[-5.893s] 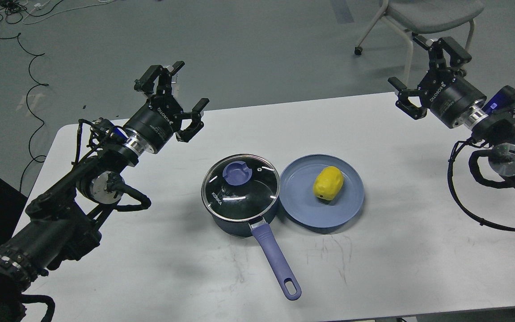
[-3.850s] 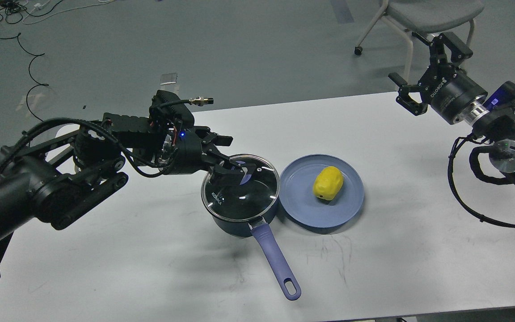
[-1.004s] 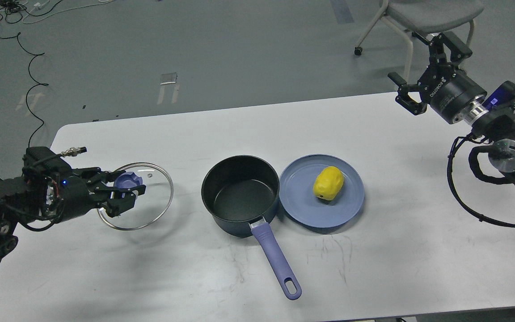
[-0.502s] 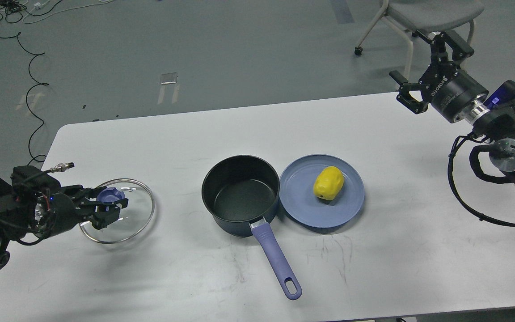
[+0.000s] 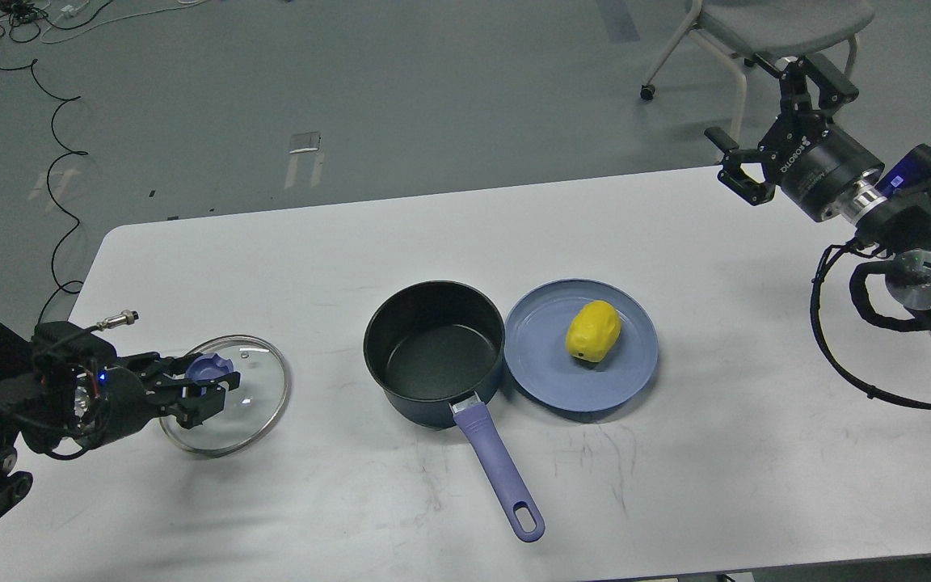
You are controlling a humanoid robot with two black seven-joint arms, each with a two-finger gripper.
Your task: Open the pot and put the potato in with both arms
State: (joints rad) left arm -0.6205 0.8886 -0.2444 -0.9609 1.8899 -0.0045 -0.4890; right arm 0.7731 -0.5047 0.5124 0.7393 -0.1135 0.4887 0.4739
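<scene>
White matte table (image 5: 676, 501), scuffed, lots of bare room front and right. Pot (image 5: 433, 349) at centre, lid off, black nonstick inside; long purple handle (image 5: 499, 473) points toward near edge, slightly right. Round blue plate (image 5: 550, 380) touching pot's right side, lumpy yellow potato (image 5: 593, 331) on it. Glass lid (image 5: 247, 400) far left, left gripper (image 5: 205, 386) clamped on its knob. Right gripper (image 5: 773, 121) fingers spread, empty, over table's far right corner.

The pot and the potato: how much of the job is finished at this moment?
Done: the pot is open and empty. In hand: the left gripper holds the glass lid by its knob, low at the table's left. Left: the potato lies on the blue plate; the right gripper is open, far away.
</scene>
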